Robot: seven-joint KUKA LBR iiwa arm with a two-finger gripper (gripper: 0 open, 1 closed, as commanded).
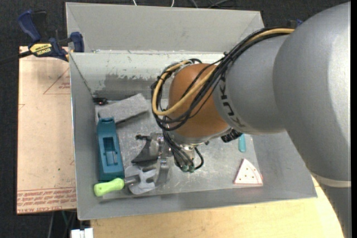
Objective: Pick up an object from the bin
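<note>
My gripper [155, 163] hangs low in the front middle of the bin, below the orange cover. It is open, with a dark finger [146, 153] on the left, a lighter one [163, 169] on the right and nothing visibly held between them. Just below and left of it lies a metal tool with a green handle [109, 187], its grey head [143, 181] close under the fingertips. A blue tape dispenser [108, 150] lies along the left wall, apart from the gripper. A grey foam piece [126, 107] sits behind it.
A white triangular piece with red dots [247, 173] lies at the front right. A small teal stick [242, 144] lies near the right wall. The arm and its cables cover the middle and back right of the bin.
</note>
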